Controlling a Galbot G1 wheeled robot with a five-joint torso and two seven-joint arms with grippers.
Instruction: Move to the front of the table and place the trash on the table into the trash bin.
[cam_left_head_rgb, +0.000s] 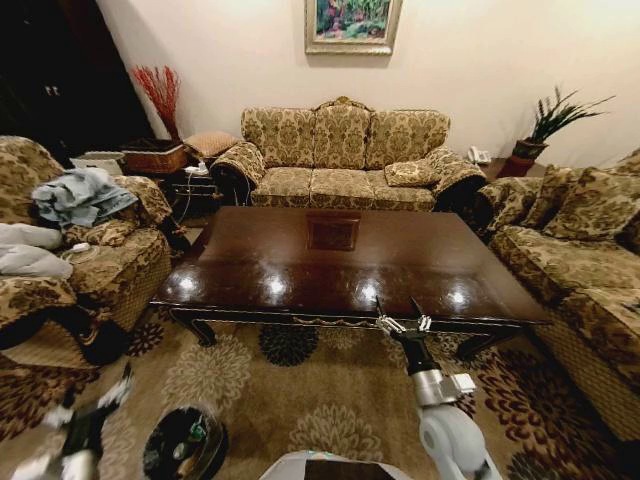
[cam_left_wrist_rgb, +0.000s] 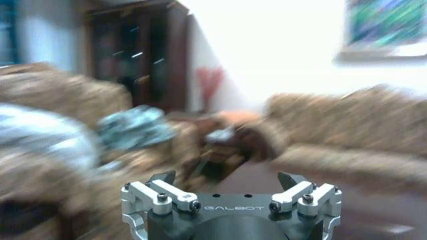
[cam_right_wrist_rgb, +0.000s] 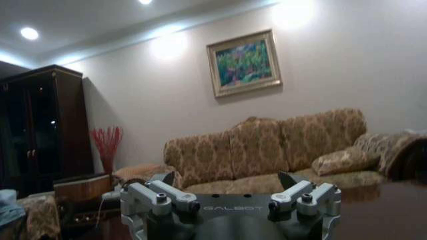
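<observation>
The dark glossy table (cam_left_head_rgb: 340, 260) stands straight ahead, with lamp reflections on its top. The round black trash bin (cam_left_head_rgb: 185, 445) sits on the carpet at the lower left. Inside it lies trash, a green piece (cam_left_head_rgb: 195, 433) among pale shapes that I cannot make out. My right gripper (cam_left_head_rgb: 400, 318) hangs open at the table's front edge with nothing between its fingers; the right wrist view shows the same gripper (cam_right_wrist_rgb: 230, 177) facing the sofa. My left gripper (cam_left_head_rgb: 90, 400) hovers low, just left of the bin. The left wrist view shows this gripper (cam_left_wrist_rgb: 230, 177) open and empty.
A patterned sofa (cam_left_head_rgb: 340, 150) stands behind the table. An armchair with clothes (cam_left_head_rgb: 70, 230) is at the left and another sofa (cam_left_head_rgb: 580, 260) at the right. Floral carpet (cam_left_head_rgb: 320, 400) lies between me and the table.
</observation>
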